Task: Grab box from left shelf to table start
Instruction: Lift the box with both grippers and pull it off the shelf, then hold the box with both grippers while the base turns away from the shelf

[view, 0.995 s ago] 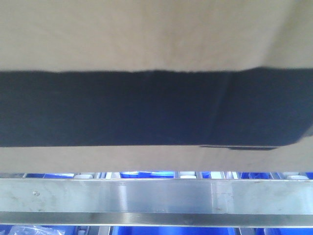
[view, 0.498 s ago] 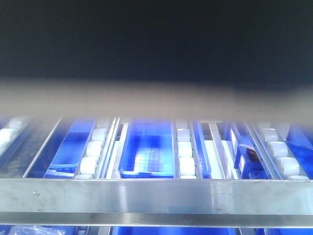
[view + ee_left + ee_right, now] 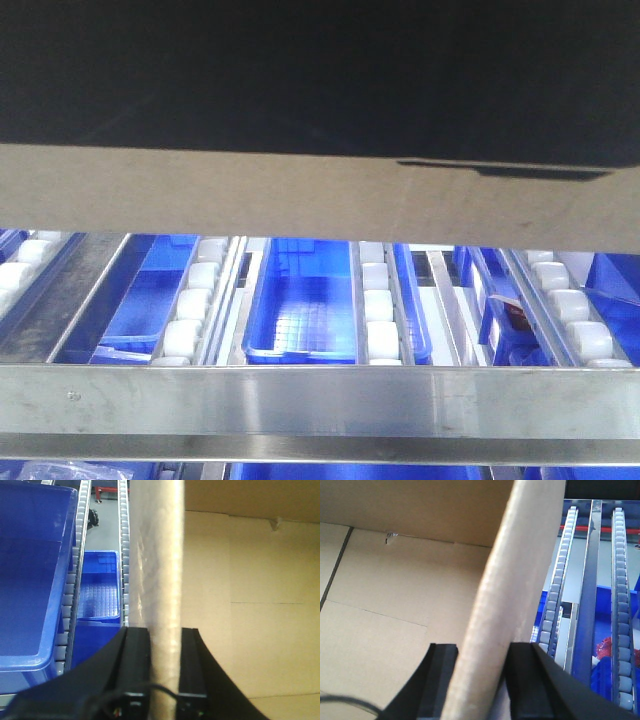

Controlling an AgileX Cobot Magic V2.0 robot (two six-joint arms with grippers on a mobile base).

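The box [image 3: 300, 190] fills the top of the front view: a black printed panel above a brown cardboard strip, hanging clear above the left shelf. The shelf's silver front rail [image 3: 320, 400] crosses the bottom, with lanes of white rollers [image 3: 380, 310] behind it. In the left wrist view my left gripper [image 3: 165, 630] is shut on the box's upright left wall [image 3: 160, 555], one finger inside and one outside. In the right wrist view my right gripper [image 3: 482, 647] is shut on the box's right wall [image 3: 515, 570] in the same way. The box is open-topped and bare inside. The table is out of view.
Blue plastic bins [image 3: 300, 300] sit under the roller lanes. A large blue bin [image 3: 30, 570] and a smaller one [image 3: 100, 590] lie left of the box. Roller lanes [image 3: 620, 580] run to its right, with a red item [image 3: 605, 647] in a bin there.
The box has risen in the front view. Its lower edge, a second ago down at the shelf rail, is now well above it, and the rollers and blue bins show beneath.
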